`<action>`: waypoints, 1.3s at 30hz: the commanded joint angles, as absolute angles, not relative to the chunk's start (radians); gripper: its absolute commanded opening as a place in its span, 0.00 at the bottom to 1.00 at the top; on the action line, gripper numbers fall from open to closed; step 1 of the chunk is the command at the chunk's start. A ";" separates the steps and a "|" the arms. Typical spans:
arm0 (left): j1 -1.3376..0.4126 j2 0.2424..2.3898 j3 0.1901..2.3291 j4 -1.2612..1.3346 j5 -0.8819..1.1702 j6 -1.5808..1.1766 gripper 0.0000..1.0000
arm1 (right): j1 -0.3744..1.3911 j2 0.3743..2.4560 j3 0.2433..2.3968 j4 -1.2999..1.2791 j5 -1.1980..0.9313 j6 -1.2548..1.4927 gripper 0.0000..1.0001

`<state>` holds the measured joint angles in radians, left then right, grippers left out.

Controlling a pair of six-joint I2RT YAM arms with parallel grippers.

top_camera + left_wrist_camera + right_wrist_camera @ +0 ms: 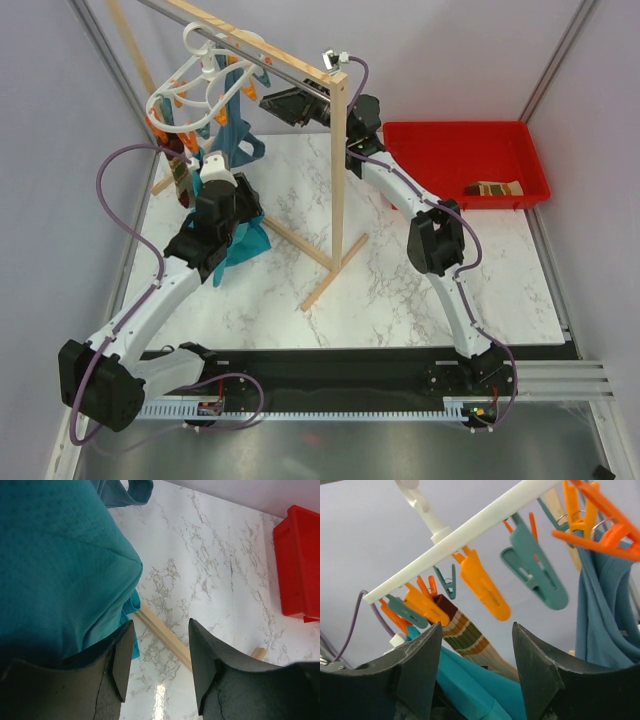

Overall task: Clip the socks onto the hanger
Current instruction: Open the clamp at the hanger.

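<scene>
Top external view puts a loose brown, tan, cream and green striped sock in a red plastic bin, far right of the white plastic ring hanger. Its twin sock hangs clipped there. Near the hanger, left gripper and right gripper gape empty. Gripping a clip on the hanger with the right gripper looks next. No writing legible.

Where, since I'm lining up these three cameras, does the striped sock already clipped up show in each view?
Top external: the clipped sock hangs at upper left.
Left wrist: not in view.
Right wrist: the sock is at lower centre, held by an orange clip under the hanger.
Shared landmark: the teal cloth, filling the left wrist's left side and just below the sock in the right wrist.
</scene>
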<state>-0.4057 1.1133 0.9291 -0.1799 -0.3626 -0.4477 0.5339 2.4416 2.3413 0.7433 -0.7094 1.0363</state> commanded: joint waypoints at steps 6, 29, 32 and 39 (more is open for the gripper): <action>-0.388 1.100 0.923 -0.144 -0.348 -0.434 0.55 | 0.575 2.529 2.490 0.712 -0.615 0.954 0.73; -0.379 1.089 0.904 -0.143 -0.322 -0.448 0.55 | 0.607 2.508 2.551 0.735 -0.600 0.884 0.61; -0.377 1.091 0.902 -0.144 -0.318 -0.449 0.55 | 0.604 2.505 2.548 0.712 -0.595 0.867 0.63; -0.377 1.095 0.904 -0.144 -0.311 -0.451 0.55 | 0.597 2.534 2.582 0.726 -0.574 0.887 0.68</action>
<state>-0.3855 1.1099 0.9092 -0.1772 -0.3271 -0.4484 0.6018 2.5523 2.5183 0.6903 -0.5850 0.8948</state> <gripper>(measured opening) 0.554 0.668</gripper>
